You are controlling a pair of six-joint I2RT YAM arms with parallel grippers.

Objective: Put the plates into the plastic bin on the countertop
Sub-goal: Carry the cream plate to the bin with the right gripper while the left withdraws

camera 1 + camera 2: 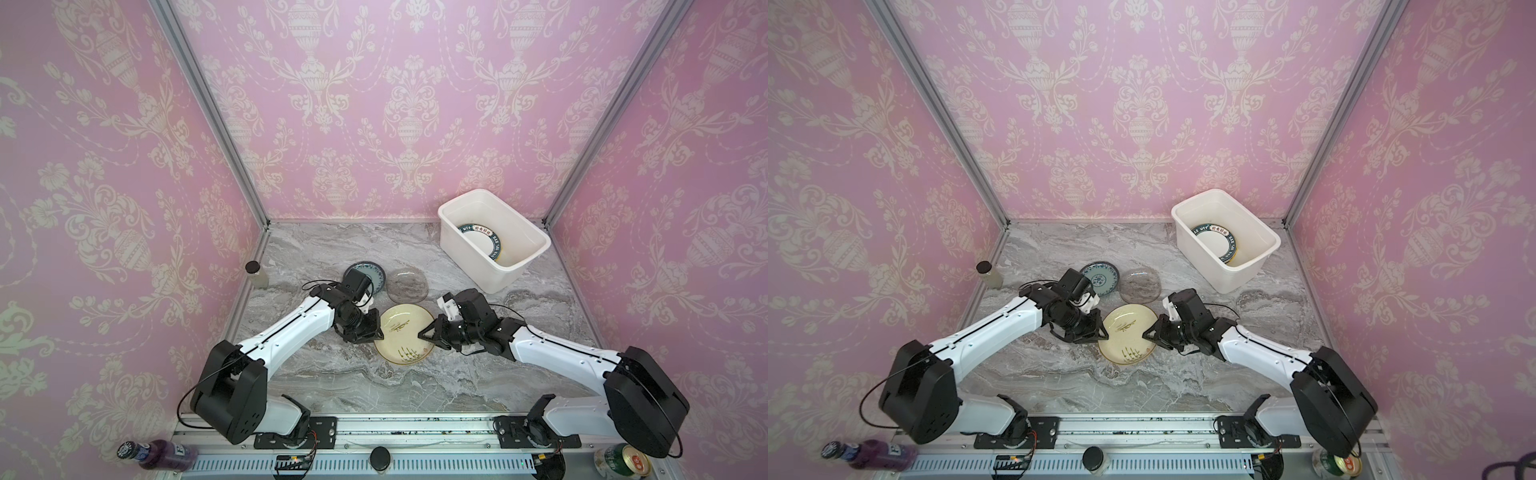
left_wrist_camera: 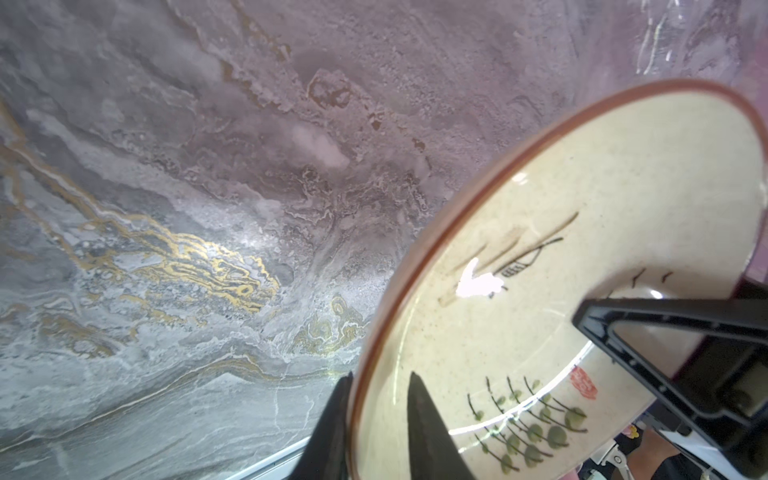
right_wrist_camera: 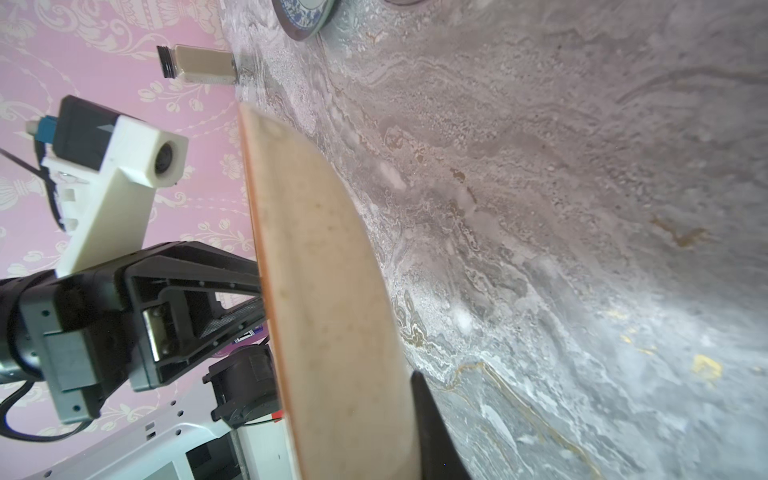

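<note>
A cream plate with green sprigs hangs tilted between both grippers, off the countertop. My left gripper straddles its brown rim, jaws a little apart, the inner finger off the rim. On the opposite rim my right gripper is shut; one finger presses the underside and the other is hidden. Beyond lie a teal plate and a glass plate. The plastic bin at the back right holds a plate with a dark lettered rim.
A capped jar stands against the left wall. A purple bottle and a can lie on the front rail outside the countertop. Pink walls close in three sides.
</note>
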